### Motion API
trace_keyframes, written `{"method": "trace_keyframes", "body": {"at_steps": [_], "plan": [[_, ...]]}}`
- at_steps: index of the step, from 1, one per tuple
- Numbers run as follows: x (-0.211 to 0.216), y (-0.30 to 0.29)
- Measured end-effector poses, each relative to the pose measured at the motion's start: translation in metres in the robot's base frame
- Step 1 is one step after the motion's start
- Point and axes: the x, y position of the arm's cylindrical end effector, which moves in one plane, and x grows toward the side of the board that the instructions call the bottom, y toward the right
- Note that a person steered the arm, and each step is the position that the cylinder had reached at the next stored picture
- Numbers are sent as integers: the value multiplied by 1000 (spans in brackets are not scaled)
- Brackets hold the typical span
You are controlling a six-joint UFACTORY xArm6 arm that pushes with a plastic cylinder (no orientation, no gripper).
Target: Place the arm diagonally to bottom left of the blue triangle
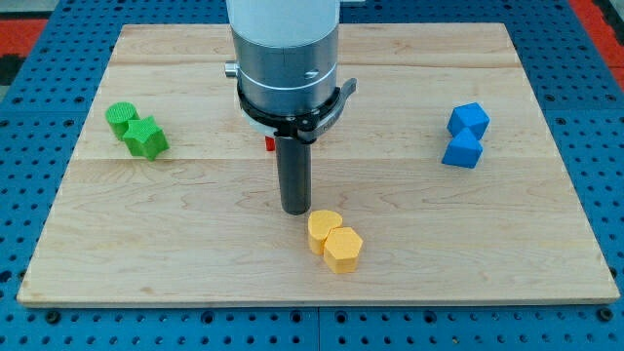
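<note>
- two blue blocks sit near the view's right edge of the wooden board (195,253): a blue cube (469,119) above, and touching it just below, the blue triangle (462,150), the task's block.
- two green blocks lie at the view's left, touching: a round green block (121,116) and, lower right of it, a green star-like block (146,137).
- two yellow blocks lie at the lower middle, touching: a rounded yellow block (324,227) and a yellow hexagon (343,249) just below and right of it.
- one small red piece (270,143) peeks out beside the arm housing (285,58); its shape is hidden.
- my tip (296,210) is a plain dark rod with nothing to open or close and holding nothing; it stands on the board just above and left of the rounded yellow block, close, though touching cannot be judged.
- my tip is well apart from the blue triangle, to its left and lower in the view.
- no brand, label or writing can be read anywhere.
</note>
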Motion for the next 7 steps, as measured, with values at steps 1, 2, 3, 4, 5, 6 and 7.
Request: {"method": "trace_keyframes", "body": {"at_steps": [1, 2, 3, 4, 5, 6, 7], "plan": [[0, 0], [0, 0], [0, 0], [-8, 14], [-36, 75], [-4, 139], [57, 168]]}}
